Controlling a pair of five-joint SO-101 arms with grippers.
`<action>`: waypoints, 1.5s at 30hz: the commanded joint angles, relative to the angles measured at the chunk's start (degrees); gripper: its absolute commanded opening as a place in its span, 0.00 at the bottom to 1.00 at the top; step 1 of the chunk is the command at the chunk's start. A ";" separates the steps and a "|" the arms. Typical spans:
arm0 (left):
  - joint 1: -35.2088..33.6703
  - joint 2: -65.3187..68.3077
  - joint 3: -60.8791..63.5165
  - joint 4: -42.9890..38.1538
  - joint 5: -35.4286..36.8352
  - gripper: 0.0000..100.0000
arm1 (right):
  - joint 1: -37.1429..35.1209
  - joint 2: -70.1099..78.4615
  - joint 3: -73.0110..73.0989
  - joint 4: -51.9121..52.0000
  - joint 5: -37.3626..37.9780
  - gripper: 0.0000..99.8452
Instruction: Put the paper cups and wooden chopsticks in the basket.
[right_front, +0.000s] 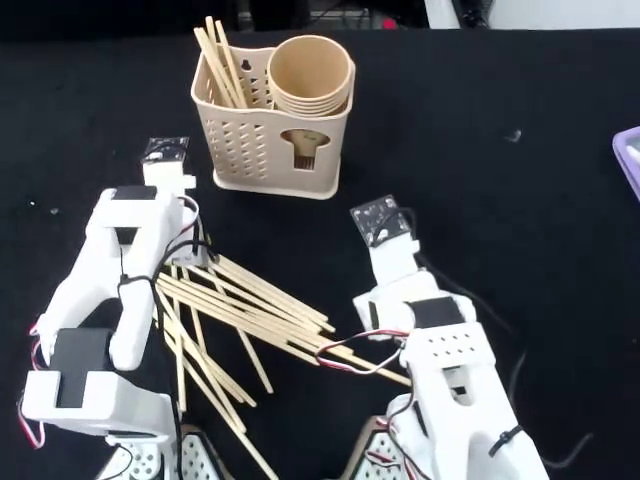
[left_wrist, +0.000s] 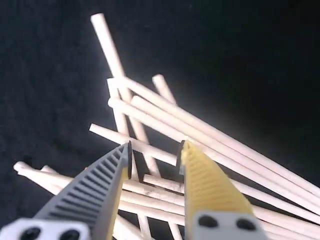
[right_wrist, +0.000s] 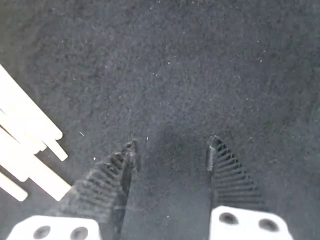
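– Two pincers, one heap: which is nearer the loose chopsticks (right_front: 250, 315)?

– The left pincer (left_wrist: 155, 155). It hangs right over the end of the heap that points toward the left edge of the worktop (right_front: 500, 200), jaws spread, nothing between them. The right pincer (right_wrist: 172, 150) is spread too and holds nothing. It sits above bare cloth, with a few stick ends just beside it.

– How do the sticks lie?

– Mostly as one fan, with the long axis slanting from beneath the left pincer toward the near edge and ending beside the right arm. A few cross the fan and point more squarely at the near edge.

– And against the left jaws?

– Slantwise through the gap, several overlapping there. I judge they run closer to the tip-to-tip line than square to it. A wrist turn would help before closing, or the jaws may rake several at once.

– Where must they go?

– To the basket (right_front: 265, 150), upright near the far edge, well apart from the heap and beyond both arms. The paper cups (right_front: 312, 75) already stand stacked in one compartment, with a few chopsticks in the other.
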 joint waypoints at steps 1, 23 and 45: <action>-0.04 0.00 -5.76 7.38 -1.32 0.17 | 0.79 -2.07 -0.13 -1.05 0.09 0.22; 7.52 0.00 -1.27 19.87 -39.74 0.13 | 0.79 -1.89 -0.04 -1.05 0.09 0.22; 7.52 -31.56 13.58 17.49 -36.48 0.19 | 4.75 -2.07 -0.22 -1.05 -0.35 0.22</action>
